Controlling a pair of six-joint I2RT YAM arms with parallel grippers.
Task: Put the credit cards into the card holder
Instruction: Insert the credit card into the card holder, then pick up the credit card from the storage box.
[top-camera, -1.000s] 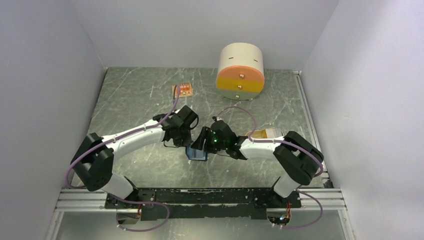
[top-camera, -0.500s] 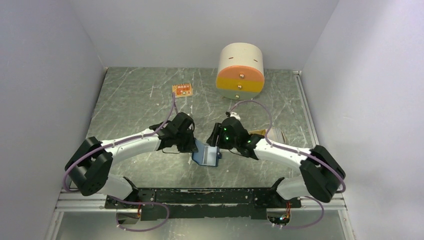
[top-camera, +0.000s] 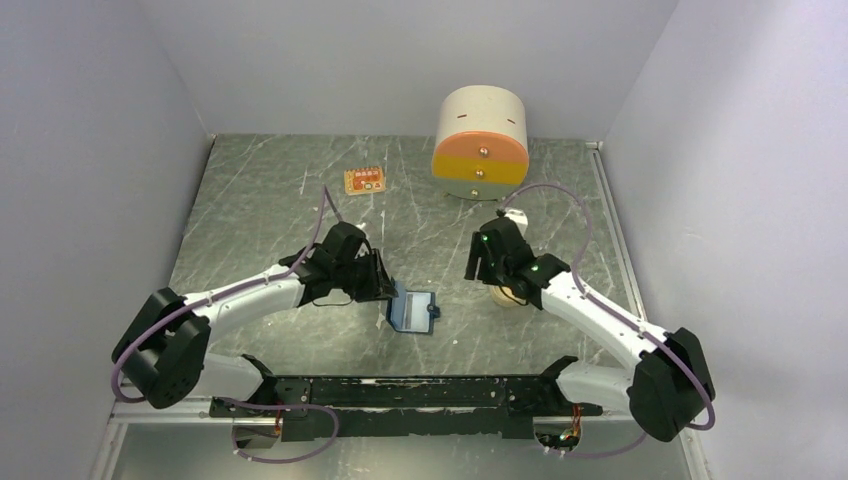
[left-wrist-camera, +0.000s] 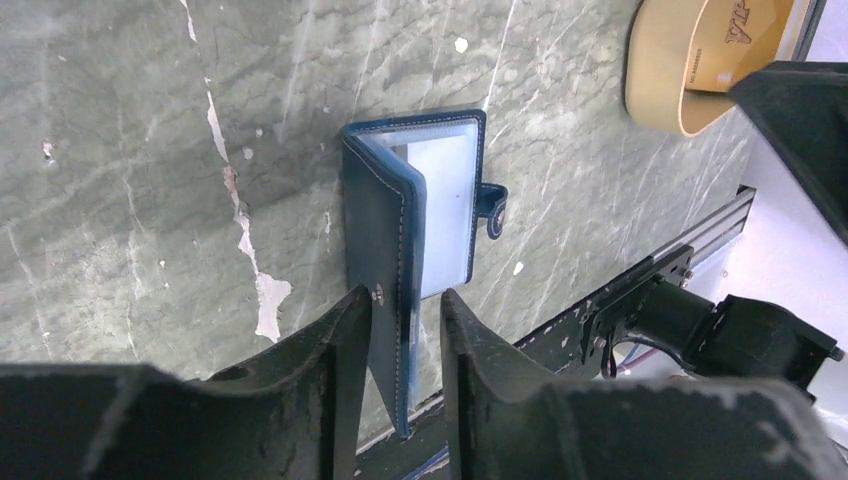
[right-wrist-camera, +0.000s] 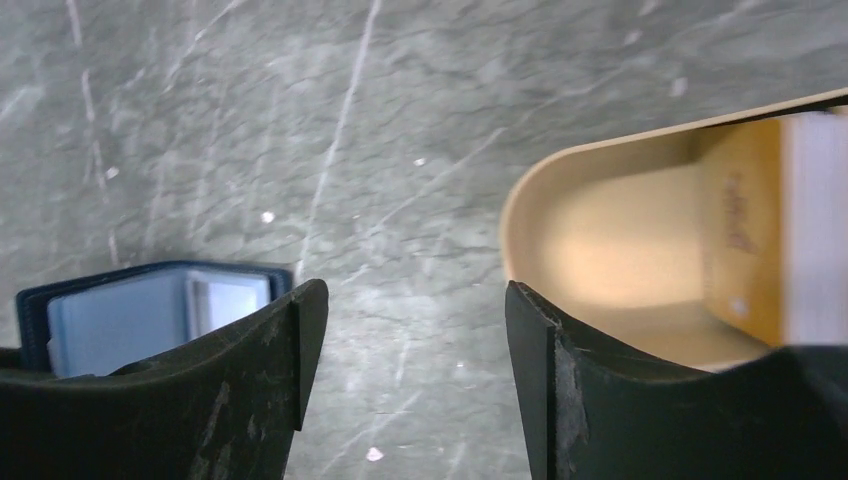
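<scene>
The dark navy folding card holder (top-camera: 413, 310) lay open on the grey marbled table (top-camera: 260, 200) (lighter blue inside). Its raised cover stood between the left gripper's opening fingers. To the card holder's right, the right gripper (right-wrist-camera: 405, 300), fingers spread, hovered beside the beige-tan rounded container.

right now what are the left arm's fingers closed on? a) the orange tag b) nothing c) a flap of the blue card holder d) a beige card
b: the left wrist view shows the left fingers parted around the card holder's dark blue flap.
</scene>
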